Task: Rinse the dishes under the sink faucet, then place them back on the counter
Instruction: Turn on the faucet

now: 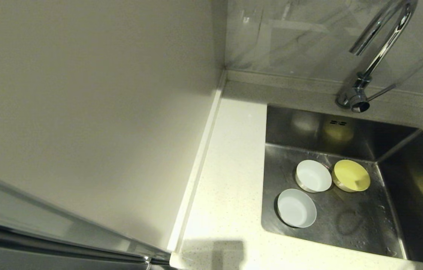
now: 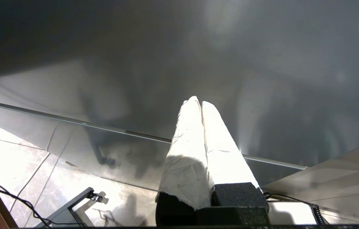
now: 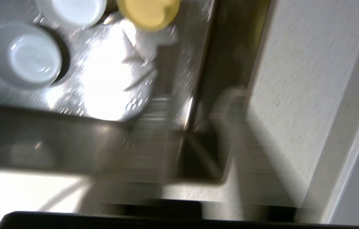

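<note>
Three bowls stand upright on the floor of the steel sink (image 1: 383,232): a pale blue-grey bowl (image 1: 296,207) nearest the front left, a white bowl (image 1: 313,176) behind it, and a yellow bowl (image 1: 351,175) touching the white one on its right. The chrome gooseneck faucet (image 1: 380,48) rises at the back right with its thin lever (image 1: 381,92) pointing right. Neither arm shows in the head view. My right gripper (image 3: 195,95) hovers over the sink's corner, blurred, its fingers apart and holding nothing; beyond it lie the blue-grey bowl (image 3: 23,58), white bowl (image 3: 71,11) and yellow bowl (image 3: 149,12). My left gripper (image 2: 198,101) is shut and empty, away from the sink.
The white speckled counter (image 1: 226,187) runs along the sink's left side, with a raised edge strip (image 1: 196,168) against the cream wall panel (image 1: 84,93). Two overflow slots (image 1: 338,122) mark the sink's back wall. The left gripper faces a steel panel (image 2: 262,63) above a tiled floor (image 2: 7,152).
</note>
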`<state>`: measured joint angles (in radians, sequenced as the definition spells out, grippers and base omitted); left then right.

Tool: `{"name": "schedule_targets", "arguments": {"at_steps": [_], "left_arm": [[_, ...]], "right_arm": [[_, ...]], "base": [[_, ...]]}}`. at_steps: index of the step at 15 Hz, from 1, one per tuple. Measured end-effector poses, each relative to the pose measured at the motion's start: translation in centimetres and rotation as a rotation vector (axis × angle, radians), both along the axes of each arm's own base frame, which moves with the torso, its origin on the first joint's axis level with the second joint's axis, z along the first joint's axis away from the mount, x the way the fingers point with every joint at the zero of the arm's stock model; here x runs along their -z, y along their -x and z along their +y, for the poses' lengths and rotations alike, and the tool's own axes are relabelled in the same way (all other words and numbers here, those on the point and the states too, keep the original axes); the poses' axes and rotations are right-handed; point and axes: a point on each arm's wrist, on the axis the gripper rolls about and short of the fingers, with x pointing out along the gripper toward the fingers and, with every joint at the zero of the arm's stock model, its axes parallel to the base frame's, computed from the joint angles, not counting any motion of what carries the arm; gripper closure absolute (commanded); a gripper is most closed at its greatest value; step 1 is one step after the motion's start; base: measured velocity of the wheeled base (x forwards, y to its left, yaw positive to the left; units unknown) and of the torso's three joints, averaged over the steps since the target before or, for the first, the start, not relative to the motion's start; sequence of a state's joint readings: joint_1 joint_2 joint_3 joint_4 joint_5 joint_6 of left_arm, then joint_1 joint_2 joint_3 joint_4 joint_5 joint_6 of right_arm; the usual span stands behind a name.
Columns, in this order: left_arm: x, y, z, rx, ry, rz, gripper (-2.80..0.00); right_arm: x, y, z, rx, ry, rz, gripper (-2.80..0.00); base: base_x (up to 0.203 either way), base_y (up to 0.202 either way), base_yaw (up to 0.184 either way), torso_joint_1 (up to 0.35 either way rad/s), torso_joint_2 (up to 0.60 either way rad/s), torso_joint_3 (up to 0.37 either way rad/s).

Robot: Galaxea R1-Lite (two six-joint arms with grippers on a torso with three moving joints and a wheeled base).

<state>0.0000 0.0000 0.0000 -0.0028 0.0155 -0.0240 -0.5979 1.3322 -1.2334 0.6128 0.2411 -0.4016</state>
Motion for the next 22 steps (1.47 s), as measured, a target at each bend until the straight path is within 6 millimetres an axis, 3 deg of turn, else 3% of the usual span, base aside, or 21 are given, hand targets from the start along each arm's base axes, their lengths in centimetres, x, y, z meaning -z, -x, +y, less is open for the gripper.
{"name": "schedule_targets", "arguments": {"at_steps": [3,5,7,11,14,22], "left_arm": [[0.0,0.0,0.0,0.000,0.000,0.000,0.00],[0.0,0.0,0.0,0.001,0.000,0.000,0.00],[0.0,0.0,0.0,0.001,0.000,0.000,0.00],[0.0,0.0,0.0,0.001,0.000,0.000,0.00],[0.0,0.0,0.0,0.001,0.000,0.000,0.00],[0.0,0.0,0.0,0.001,0.000,0.000,0.00]], "right_arm": [[-0.7,0.5,-0.1,0.019,-0.124,0.098,0.00],[-1.8,-0.1,-0.6,0.062,-0.198,0.055,0.00],[-3.5,-1.7,-1.1,0.086,-0.236,-0.044,0.00],[-5.6,-6.9,-1.2,0.022,-0.219,-0.304,0.00],[-6.4,-9.9,-0.7,-0.010,-0.170,-0.412,0.00],[-6.3,-13.9,0.4,0.029,-0.264,-0.537,0.00]], "base": [[0.000,0.000,0.000,0.000,0.00,0.000],[0.000,0.000,0.000,0.000,0.00,0.000],[0.000,0.000,0.000,0.000,0.00,0.000],[0.000,0.000,0.000,0.000,0.00,0.000],[0.000,0.000,0.000,0.000,0.00,0.000],[0.000,0.000,0.000,0.000,0.00,0.000]]}}
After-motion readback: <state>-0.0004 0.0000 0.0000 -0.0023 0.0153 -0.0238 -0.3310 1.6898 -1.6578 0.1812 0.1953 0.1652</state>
